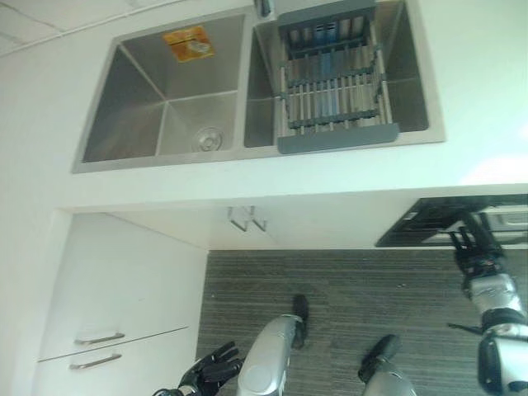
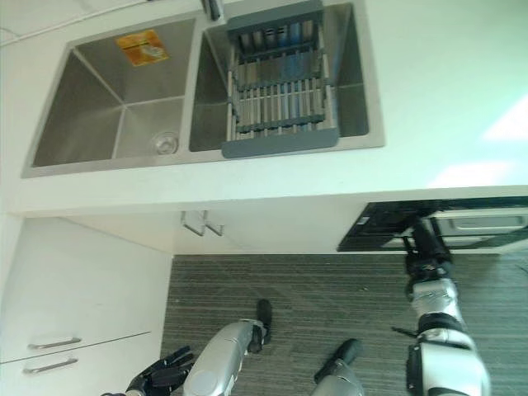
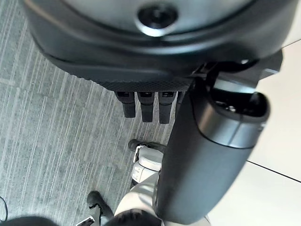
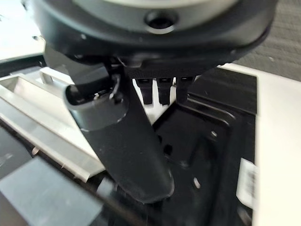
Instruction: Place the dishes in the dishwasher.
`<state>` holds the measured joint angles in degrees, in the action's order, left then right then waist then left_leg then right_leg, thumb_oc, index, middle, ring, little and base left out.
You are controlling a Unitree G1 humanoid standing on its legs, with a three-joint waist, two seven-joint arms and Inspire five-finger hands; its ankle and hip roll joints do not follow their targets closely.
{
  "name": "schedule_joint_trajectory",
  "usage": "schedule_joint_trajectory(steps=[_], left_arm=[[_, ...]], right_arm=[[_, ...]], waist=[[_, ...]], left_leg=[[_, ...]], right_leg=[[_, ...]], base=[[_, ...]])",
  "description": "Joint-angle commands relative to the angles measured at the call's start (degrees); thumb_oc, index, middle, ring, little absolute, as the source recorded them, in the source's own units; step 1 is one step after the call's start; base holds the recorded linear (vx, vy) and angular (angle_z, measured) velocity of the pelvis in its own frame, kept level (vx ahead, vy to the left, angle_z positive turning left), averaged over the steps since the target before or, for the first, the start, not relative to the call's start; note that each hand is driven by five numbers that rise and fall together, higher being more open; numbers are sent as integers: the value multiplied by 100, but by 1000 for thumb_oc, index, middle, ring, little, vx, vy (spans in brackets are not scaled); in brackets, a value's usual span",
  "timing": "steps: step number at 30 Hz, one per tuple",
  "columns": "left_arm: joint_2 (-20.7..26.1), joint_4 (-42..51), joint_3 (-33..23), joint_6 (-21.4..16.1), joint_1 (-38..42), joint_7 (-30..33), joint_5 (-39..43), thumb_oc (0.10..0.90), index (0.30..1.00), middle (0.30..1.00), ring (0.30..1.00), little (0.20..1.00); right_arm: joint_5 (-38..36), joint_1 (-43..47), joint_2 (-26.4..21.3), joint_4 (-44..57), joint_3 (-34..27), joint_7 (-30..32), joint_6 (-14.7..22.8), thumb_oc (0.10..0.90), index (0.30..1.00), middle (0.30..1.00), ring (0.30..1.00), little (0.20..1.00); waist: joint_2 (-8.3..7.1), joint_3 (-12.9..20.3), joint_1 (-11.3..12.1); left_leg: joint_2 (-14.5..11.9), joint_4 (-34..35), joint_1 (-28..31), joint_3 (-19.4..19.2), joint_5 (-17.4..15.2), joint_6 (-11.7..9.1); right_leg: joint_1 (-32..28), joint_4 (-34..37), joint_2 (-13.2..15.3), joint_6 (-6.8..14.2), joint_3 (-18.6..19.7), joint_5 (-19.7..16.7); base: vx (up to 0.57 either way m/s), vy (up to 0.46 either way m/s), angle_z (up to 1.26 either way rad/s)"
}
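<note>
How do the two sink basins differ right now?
The left basin is bare, with its drain showing and an orange sticker on its back wall; the right basin has a grey dish rack spanning it, with its bottom mostly hidden. Both are steel, set in one white counter.

This is a home kitchen. A white surface [image 1: 462, 66] carries a stainless double sink [image 1: 165, 99] sunk near its far edge, with a grey dish rack [image 1: 334, 87] set across the right basin. White cabinet fronts with metal bar handles [image 1: 99, 338] stand below the surface's left end, and a dishwasher [image 2: 462, 223] with a dark front sits under its right end. The floor [image 1: 371, 289] is grey striped.
</note>
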<state>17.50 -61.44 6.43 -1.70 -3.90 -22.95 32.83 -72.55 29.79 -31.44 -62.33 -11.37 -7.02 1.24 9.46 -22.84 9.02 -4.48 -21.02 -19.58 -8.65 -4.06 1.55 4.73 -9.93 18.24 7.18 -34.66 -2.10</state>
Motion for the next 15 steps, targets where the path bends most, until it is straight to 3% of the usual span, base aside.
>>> schedule_joint_trajectory(steps=[1,7,12,15], left_arm=[[281,27,156,-553,-298,-129,-45,800,900,900,900,900],[137,-29,-65,-857,-198,-98,178,800,900,900,900,900],[35,123,-165,-973,-62,101,126,800,900,900,900,900],[-29,34,-161,-931,141,364,5,800,900,900,900,900]], right_arm=[[180,801,211,939,285,-1020,-69,800,900,900,900,900],[629,-220,880,1189,476,-1144,-222,800,900,900,900,900],[1259,-1041,1187,859,469,-1206,-403,800,900,900,900,900],[1477,-1342,1304,472,463,-1330,-501,800,900,900,900,900]], waist=[[-102,447,466],[-373,546,211],[-603,729,154],[-674,859,84]], left_leg=[[-74,383,759,-140,-717,-427],[-172,383,958,-325,-844,-409],[-137,383,1202,-438,-1007,-270],[-123,383,1310,-336,-1074,-157]], right_leg=[[-23,-726,255,194,293,668],[-15,-726,193,229,490,608],[-193,-726,337,344,386,231],[-497,-758,217,369,370,-97]], base=[[-41,-15,-33],[-19,83,-18],[97,163,-10],[172,204,-7]])
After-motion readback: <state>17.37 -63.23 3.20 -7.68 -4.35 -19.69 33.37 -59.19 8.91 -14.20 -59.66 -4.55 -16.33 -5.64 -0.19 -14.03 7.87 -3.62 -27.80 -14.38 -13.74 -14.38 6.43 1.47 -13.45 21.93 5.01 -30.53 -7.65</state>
